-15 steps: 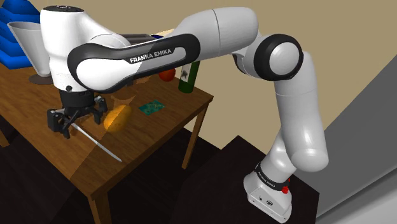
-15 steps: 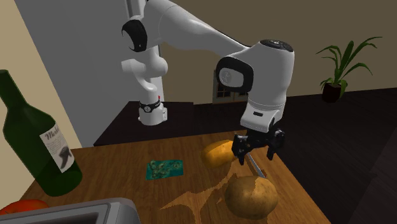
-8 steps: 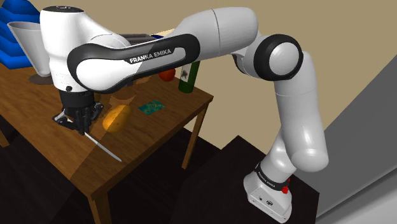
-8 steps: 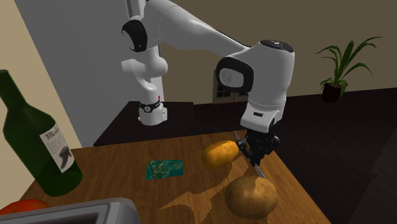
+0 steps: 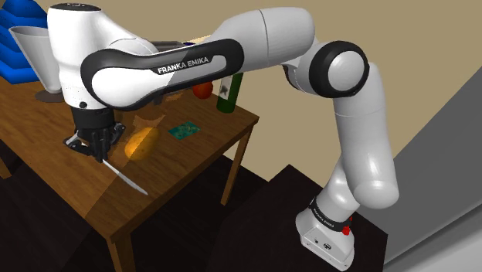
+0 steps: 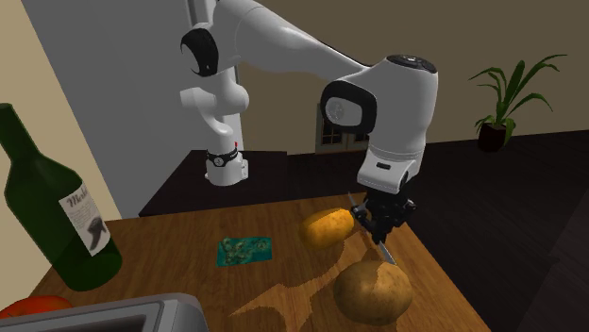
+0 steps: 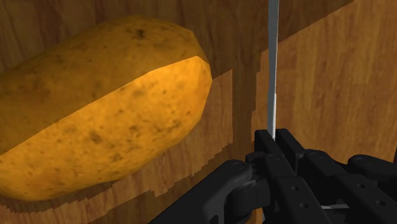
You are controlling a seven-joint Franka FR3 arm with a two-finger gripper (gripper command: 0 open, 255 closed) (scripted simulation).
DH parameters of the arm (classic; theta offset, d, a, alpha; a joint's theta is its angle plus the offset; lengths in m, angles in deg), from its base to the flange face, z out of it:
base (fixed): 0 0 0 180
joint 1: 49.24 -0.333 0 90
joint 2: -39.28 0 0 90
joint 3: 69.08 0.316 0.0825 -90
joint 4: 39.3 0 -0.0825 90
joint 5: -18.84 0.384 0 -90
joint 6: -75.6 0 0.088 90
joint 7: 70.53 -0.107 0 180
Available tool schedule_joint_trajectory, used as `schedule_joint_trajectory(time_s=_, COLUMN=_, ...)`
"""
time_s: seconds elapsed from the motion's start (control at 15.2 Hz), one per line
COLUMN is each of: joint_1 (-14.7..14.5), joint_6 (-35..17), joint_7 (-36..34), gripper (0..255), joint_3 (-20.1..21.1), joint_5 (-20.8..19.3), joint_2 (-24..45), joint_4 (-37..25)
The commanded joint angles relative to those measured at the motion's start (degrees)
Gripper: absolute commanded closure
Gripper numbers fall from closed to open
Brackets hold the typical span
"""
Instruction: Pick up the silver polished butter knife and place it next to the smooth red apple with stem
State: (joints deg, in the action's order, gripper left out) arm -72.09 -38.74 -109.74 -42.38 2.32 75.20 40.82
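My black gripper [image 5: 96, 147] hangs low over the wooden table [image 5: 69, 185], shut on the middle of the thin silver butter knife [image 5: 127, 179]. The blade slants away from the fingers toward the table's front edge. In the wrist view the blade [image 7: 272, 70] runs straight out from the closed gripper [image 7: 275, 143], beside a large potato [image 7: 102, 108]. In the second exterior view the gripper [image 6: 381, 223] clasps the knife [image 6: 386, 253] between two potatoes. The red apple [image 5: 202, 90] sits at the table's far side by a green bottle [image 5: 229, 94]; its edge [image 6: 28, 307] also shows.
One potato [image 5: 143, 143] lies right beside the gripper, a second potato [image 6: 373, 290] just past the knife tip. A teal card [image 5: 184, 130] lies mid-table. A white cone-shaped vessel [image 5: 35, 54] and blue object [image 5: 15, 46] stand at the back. A grey appliance [image 6: 123, 316] sits near the apple.
The fingers, wide apart a second ago, have shut on the knife. Since then the hand has crept slightly upward with it.
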Motion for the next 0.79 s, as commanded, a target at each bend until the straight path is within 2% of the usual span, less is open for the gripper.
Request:
schedule_joint_trajectory(time_s=0.0, joint_1=-0.01, joint_6=1.2, joint_7=0.18, gripper=255, joint_3=0.13, joint_5=0.22, joint_2=-0.38, joint_4=-0.85)
schedule_joint_trajectory(time_s=0.73, joint_1=-0.51, joint_6=8.64, joint_7=1.04, gripper=255, joint_3=0.76, joint_5=1.23, joint_2=-2.01, joint_4=-6.92)
